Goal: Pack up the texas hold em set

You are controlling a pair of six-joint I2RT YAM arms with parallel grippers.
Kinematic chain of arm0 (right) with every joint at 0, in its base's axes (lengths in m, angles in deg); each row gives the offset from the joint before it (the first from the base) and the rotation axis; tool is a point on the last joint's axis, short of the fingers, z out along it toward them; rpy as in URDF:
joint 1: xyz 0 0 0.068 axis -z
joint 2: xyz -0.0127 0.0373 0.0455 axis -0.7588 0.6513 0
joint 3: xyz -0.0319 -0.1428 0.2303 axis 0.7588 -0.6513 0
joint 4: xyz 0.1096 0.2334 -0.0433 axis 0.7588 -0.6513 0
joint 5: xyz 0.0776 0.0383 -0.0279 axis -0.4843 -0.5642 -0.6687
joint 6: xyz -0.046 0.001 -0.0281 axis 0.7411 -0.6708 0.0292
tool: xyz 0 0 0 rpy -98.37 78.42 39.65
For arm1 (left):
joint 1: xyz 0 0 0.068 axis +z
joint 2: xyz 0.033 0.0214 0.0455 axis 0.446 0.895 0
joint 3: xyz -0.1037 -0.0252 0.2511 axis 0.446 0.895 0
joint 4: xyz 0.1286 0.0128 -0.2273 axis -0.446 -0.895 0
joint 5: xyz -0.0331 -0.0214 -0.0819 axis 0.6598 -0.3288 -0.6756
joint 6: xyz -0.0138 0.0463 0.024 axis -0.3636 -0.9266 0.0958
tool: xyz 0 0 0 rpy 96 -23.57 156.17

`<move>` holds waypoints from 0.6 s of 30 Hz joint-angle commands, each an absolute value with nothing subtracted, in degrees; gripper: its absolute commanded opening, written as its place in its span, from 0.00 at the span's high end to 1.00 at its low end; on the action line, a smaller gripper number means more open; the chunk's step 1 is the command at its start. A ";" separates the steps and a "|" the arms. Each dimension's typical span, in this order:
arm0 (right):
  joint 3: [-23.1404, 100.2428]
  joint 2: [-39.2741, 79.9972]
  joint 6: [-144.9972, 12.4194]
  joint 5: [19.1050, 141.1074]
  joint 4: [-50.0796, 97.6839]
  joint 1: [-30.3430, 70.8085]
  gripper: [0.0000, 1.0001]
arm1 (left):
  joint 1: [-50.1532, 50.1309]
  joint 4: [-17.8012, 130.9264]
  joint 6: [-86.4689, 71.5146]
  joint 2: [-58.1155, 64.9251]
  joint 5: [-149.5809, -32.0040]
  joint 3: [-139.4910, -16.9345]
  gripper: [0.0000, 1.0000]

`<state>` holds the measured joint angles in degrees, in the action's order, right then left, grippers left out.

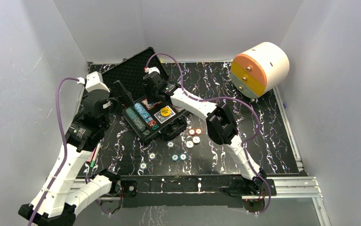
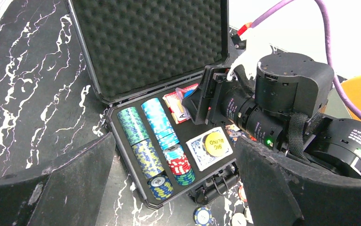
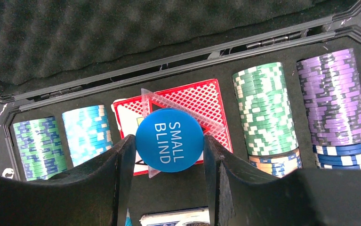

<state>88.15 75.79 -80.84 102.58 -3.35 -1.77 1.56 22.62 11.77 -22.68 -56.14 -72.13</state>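
Note:
The black case lies open, its foam lid tipped back. Rows of chips fill its slots, with green and purple stacks showing too. A yellow BIG BLIND button rests on the blue-backed deck. My right gripper is shut on the blue SMALL BLIND button, holding it by its edges over the red-backed deck. My left gripper hangs open above the case's near left part, holding nothing.
Several loose chips lie on the black marbled table in front of the case, more by its right corner. The case handle faces them. A big white cylinder with orange-yellow drawers stands at the back right.

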 commanded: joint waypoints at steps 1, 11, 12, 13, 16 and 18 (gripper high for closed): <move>92.11 77.15 -79.06 102.61 -2.68 -2.05 0.46 | 1.53 22.20 10.70 -22.80 -55.36 -72.22 0.02; 94.56 79.10 -79.22 102.25 -4.15 -2.06 0.32 | 1.52 22.17 10.61 -22.39 -55.37 -72.43 0.02; 95.18 79.19 -79.39 102.29 -4.83 -2.06 0.31 | 1.53 22.07 10.55 -22.28 -55.26 -72.59 0.01; 95.49 79.08 -79.46 102.21 -5.36 -2.05 0.29 | 1.53 21.89 10.64 -22.12 -55.28 -72.78 0.02; 95.52 77.76 -80.08 101.87 -5.46 -2.06 0.25 | 1.53 21.59 10.69 -21.61 -55.32 -73.39 0.02; 95.30 76.31 -80.52 101.56 -5.21 -2.06 0.22 | 1.53 21.59 10.74 -21.47 -55.54 -73.62 0.02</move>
